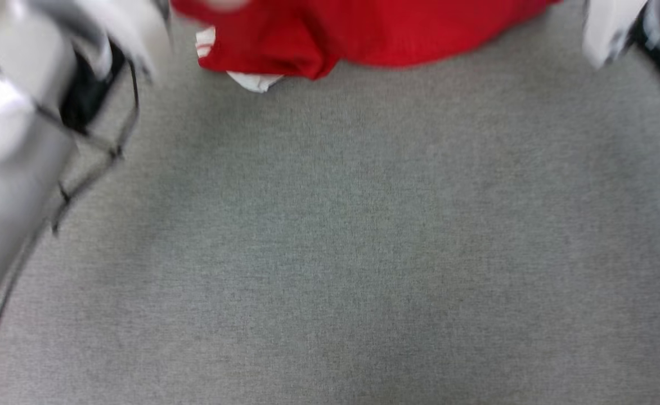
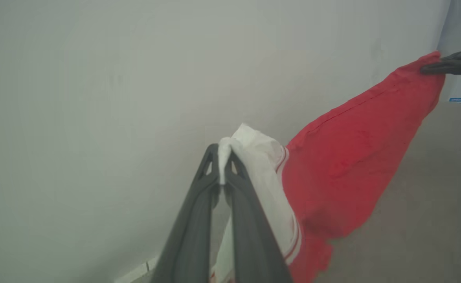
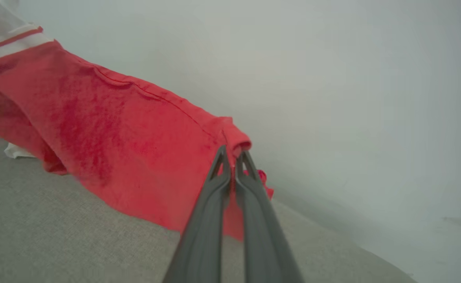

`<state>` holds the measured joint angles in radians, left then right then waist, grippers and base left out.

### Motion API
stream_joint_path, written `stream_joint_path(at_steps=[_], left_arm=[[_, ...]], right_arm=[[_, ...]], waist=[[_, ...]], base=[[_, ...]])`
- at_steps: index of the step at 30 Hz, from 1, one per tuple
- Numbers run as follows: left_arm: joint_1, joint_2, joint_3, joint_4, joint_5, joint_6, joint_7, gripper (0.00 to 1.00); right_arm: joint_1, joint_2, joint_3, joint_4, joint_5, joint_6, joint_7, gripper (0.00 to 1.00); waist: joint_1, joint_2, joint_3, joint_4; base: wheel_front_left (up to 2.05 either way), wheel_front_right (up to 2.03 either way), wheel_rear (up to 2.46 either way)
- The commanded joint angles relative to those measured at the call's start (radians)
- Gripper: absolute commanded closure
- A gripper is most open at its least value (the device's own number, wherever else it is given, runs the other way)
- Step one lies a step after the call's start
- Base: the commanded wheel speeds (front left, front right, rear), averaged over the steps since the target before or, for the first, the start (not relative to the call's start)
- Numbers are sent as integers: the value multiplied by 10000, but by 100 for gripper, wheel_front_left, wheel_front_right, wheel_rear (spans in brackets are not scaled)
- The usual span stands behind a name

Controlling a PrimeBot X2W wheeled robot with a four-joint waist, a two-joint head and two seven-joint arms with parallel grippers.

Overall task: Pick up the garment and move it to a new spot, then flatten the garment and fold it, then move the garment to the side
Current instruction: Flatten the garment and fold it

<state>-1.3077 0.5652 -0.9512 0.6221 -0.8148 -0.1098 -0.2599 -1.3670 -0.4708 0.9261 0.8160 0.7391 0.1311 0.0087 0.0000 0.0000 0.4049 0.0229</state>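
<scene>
The garment [image 1: 363, 31], red with white sleeves and striped trim, hangs stretched between my two grippers at the top edge of the head view, its lower edge touching the grey surface. My left gripper [image 2: 223, 157] is shut on a white sleeve of the garment [image 2: 344, 157], pinching the cloth at its fingertips. My right gripper [image 3: 233, 155] is shut on a rolled red corner of the garment [image 3: 116, 129], and its dark fingers [image 2: 454, 63] reach in from the right edge of the left wrist view. In the head view both pale forearms are blurred at the upper corners.
A grey fabric-covered surface [image 1: 330, 242] spreads wide below the garment. A pale wall [image 2: 116, 78] stands behind it. My left arm [image 1: 20, 129] with its cables fills the left side of the head view; the right arm [image 1: 616, 28] sits at the upper right.
</scene>
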Motion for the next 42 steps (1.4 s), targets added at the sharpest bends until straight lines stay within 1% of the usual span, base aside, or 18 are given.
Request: stream_joint_path(at_steps=[1,9,15,18,22,25,27,32,37,42], left_arm=[[477,80,-7,-155,-67,99,-49,100],[3988,812,-519,-1802,-400,662,-57,100],[6404,1401,-898,-3220,-977,1388,-17,100],[7447,1684,-1038,-3786,-1326,1714,-11,100],[8756,1888,-1368,-4467,-1720,2094,51,100],[9670,2070,-1460,-4800,-2084,2360,31,100],[10296,2088,-1545,-5015,-2320,2494,11,100],[11416,2374,-1606,-5462,-2657,2886,-19,100],[12244,2473,-1741,-5718,-2997,2924,-28,100],[12496,2444,-1865,-5690,-3025,2890,-24,100]], right_arm=[[432,31,189,-71,91,-6,-43,100],[3040,-651,1399,-963,993,-6,-339,100],[4810,-1383,1984,-1765,1305,-6,-420,100],[5634,-1827,2044,-2216,1527,-6,-453,100],[6804,-2391,1966,-2816,1848,-6,-431,100],[7604,-2739,1845,-3182,1934,-6,-388,100],[8204,-2960,1767,-3438,1897,-6,-400,100],[9602,-3613,1298,-4147,1993,-6,-285,100],[10964,-4006,673,-4737,1991,-6,-76,100],[11812,-4113,70,-5199,1901,-6,191,100]], waist=[[0,0,-434,-40],[0,0,-1768,47],[0,0,-2625,86],[0,0,-3036,119],[0,0,-3562,121],[0,0,-3873,60],[0,0,-4103,51],[0,0,-4357,107],[0,0,-4493,172],[0,0,-4525,212]], base=[[0,0,0],[0,0,0],[0,0,0],[0,0,0],[0,0,0],[0,0,0],[0,0,0],[0,0,0],[0,0,0],[0,0,0]])
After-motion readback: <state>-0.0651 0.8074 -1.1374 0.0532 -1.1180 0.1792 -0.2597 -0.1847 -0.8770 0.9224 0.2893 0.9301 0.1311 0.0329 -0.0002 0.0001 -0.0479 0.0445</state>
